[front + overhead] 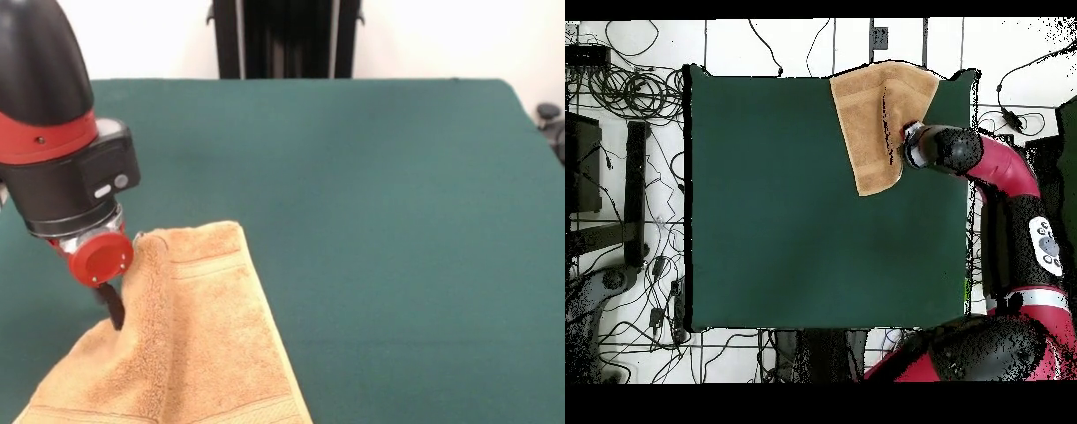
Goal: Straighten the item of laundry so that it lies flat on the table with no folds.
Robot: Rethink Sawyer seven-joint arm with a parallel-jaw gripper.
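Towel (199,344) folded over, ridge along middle

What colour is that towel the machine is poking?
Orange-tan, with a plain woven band; the towel shows best in the front view.

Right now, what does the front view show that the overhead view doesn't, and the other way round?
Only the front view shows the hand clearly, a dark tip pressed into a raised fold of the orange-tan terry towel, and the towel's woven border band. Only the overhead view shows the whole dark green cloth table, the towel at one corner, and cables on the floor. Both show the red and black arm over the towel.
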